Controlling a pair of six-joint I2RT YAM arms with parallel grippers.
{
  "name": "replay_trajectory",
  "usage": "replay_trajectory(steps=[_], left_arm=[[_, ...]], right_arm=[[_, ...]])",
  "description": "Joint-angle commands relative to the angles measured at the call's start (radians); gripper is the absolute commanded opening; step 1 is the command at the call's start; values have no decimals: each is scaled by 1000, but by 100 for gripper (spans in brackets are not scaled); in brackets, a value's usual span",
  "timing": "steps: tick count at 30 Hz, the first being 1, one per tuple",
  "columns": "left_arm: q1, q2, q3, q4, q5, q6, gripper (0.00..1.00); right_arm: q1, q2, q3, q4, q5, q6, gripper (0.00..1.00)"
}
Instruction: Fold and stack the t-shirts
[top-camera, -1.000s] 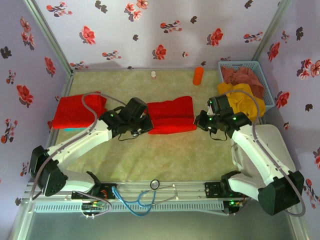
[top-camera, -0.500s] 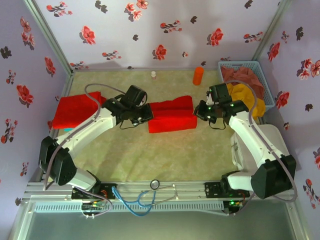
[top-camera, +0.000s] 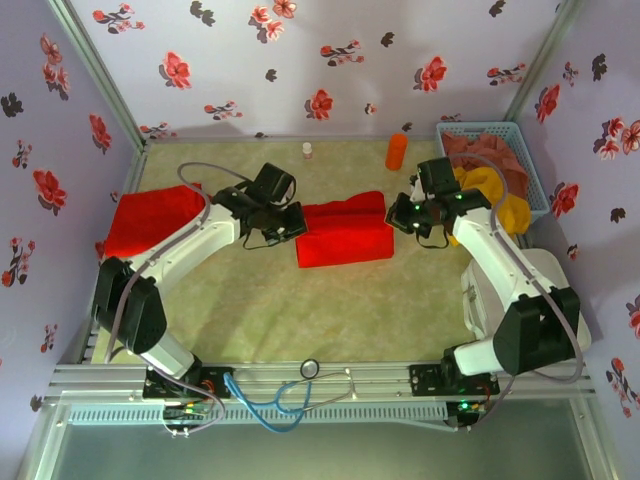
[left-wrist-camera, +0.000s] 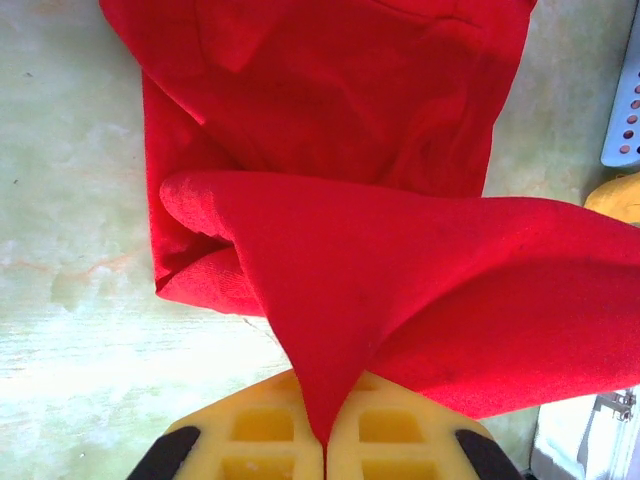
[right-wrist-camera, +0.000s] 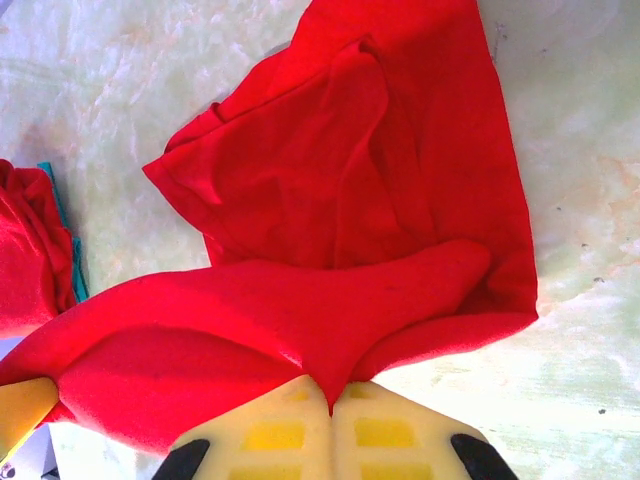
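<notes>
A red t-shirt (top-camera: 345, 230) lies half folded in the middle of the table, its near layer lifted between both grippers. My left gripper (top-camera: 292, 226) is shut on the shirt's left edge; in the left wrist view the cloth (left-wrist-camera: 380, 270) runs down into a pinch between the yellow fingers (left-wrist-camera: 260, 425). At the shirt's right edge my right gripper (top-camera: 400, 222) is shut on the cloth (right-wrist-camera: 330, 300), which tapers between its yellow fingers (right-wrist-camera: 390, 430). A second red t-shirt (top-camera: 148, 220) lies folded at the table's left side.
A blue basket (top-camera: 530, 165) at the back right holds a yellow cloth (top-camera: 490, 200) and a dull pink one (top-camera: 485, 152). An orange bottle (top-camera: 397, 151) and a small white bottle (top-camera: 307, 150) stand near the back wall. Blue cable (top-camera: 270, 395) lies on the front rail.
Both grippers have moved away from me toward the back wall, carrying the shirt's near edge over the rest of it. The arms now reach further out.
</notes>
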Motion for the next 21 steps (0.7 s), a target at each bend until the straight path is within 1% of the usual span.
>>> replay_trajectory(steps=[1, 8, 13, 21], left_arm=[[32, 20, 38, -43, -12, 36, 0], [73, 86, 93, -51, 3, 65, 0], [101, 165, 156, -49, 23, 105, 0], [150, 277, 256, -62, 41, 148, 0]], right_arm=[[-27, 26, 50, 12, 23, -34, 0], [-51, 115, 97, 44, 0, -47, 0], [-67, 211, 153, 66, -33, -70, 0], [-78, 340, 243, 109, -48, -68, 0]])
